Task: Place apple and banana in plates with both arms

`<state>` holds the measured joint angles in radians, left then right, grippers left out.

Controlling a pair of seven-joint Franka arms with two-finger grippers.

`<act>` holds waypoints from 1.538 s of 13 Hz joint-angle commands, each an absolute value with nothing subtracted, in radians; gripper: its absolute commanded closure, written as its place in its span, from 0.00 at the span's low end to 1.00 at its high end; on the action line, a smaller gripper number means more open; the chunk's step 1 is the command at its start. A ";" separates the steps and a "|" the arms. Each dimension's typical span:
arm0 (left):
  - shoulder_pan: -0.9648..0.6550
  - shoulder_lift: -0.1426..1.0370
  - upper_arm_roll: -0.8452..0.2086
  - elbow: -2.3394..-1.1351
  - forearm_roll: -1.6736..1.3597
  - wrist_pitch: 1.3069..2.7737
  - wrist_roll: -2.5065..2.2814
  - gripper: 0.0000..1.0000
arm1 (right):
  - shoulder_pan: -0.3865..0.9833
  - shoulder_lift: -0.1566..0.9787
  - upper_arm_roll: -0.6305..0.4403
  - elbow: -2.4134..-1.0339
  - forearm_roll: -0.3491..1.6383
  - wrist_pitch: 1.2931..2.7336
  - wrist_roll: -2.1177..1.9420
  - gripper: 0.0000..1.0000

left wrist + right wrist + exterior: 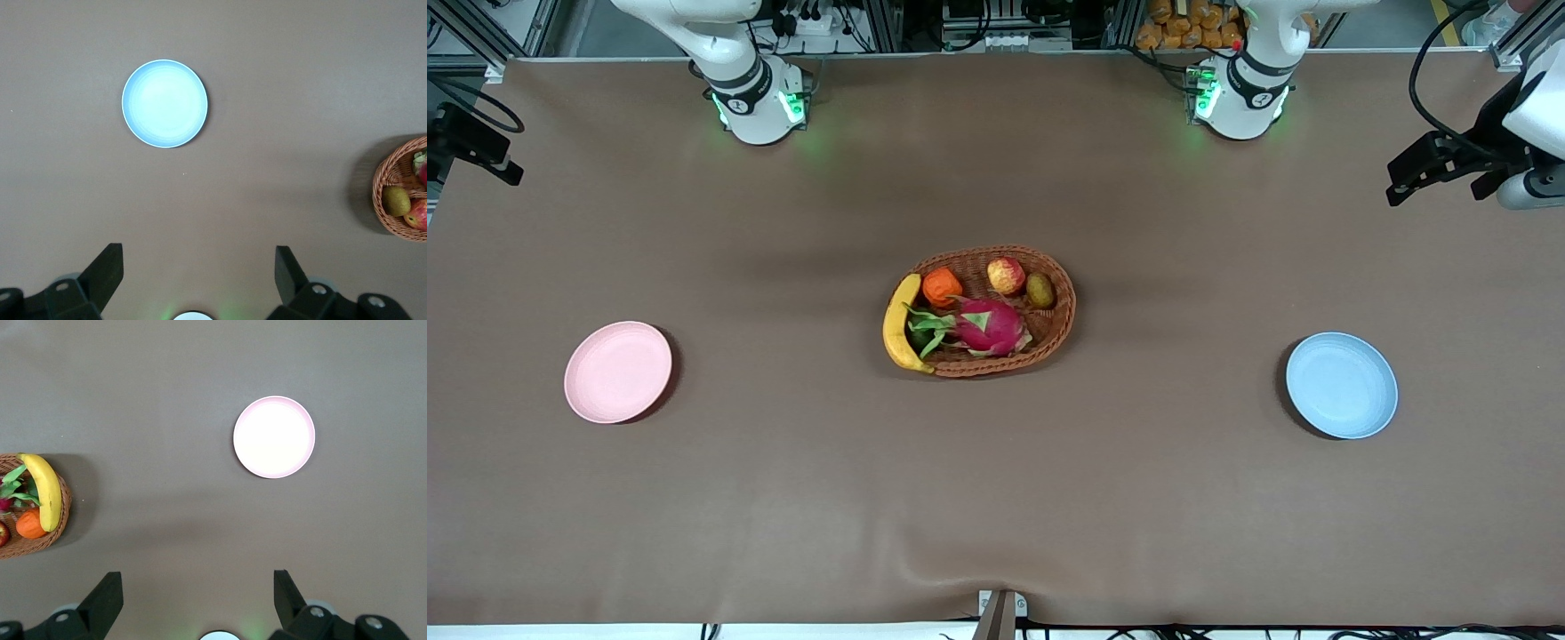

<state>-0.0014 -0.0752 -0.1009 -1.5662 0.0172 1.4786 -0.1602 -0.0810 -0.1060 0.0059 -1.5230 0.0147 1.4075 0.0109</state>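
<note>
The apple (1006,275) and the banana (898,324) lie in a wicker basket (1063,320) at the table's middle, the banana along the rim toward the right arm's end. The pink plate (617,372) lies toward the right arm's end and the blue plate (1341,385) toward the left arm's end; both hold nothing. My left gripper (199,257) is open and empty, high over bare table near its base, with the blue plate (165,103) and apple (419,215) in view. My right gripper (198,581) is open and empty, likewise high, with the pink plate (274,437) and banana (44,490) in view.
The basket also holds an orange fruit (942,286), a kiwi (1039,290) and a pink dragon fruit (989,326). Both arm bases (758,107) stand at the table's edge farthest from the front camera. Black equipment (1440,164) overhangs the right arm's end.
</note>
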 commanded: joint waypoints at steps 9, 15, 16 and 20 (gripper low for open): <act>-0.008 -0.041 -0.133 -1.519 0.020 1.454 -0.173 0.00 | -0.089 -0.092 0.021 -1.520 0.020 1.387 0.005 0.00; -0.008 -0.029 -0.268 -1.588 -0.015 1.446 -0.400 0.00 | -0.035 -0.078 0.025 -1.574 0.021 1.385 0.006 0.00; -0.008 -0.023 -0.296 -1.601 -0.032 1.451 -0.422 0.00 | -0.016 -0.074 0.025 -1.591 0.021 1.385 0.006 0.00; -0.003 -0.032 -0.460 -1.788 -0.106 1.650 -0.651 0.00 | 0.124 -0.019 0.025 -1.637 0.021 1.394 0.015 0.00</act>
